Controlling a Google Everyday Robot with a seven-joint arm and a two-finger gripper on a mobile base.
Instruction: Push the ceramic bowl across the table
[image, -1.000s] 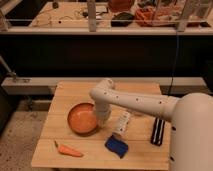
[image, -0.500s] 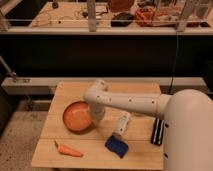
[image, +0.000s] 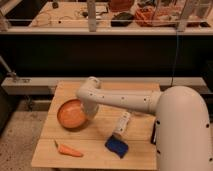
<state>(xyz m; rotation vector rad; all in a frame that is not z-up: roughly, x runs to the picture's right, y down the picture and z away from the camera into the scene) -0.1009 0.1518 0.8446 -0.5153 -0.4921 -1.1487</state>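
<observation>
The ceramic bowl (image: 71, 114) sits near the left edge of the desk (image: 95, 147), so the push looks nearly done, with the end effector (image: 91, 111) at its right rim, grip state impossible to tell.

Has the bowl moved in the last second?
Yes. The bowl slid left in view, away from the blue sponge; the gripper is at its right rim.
</observation>
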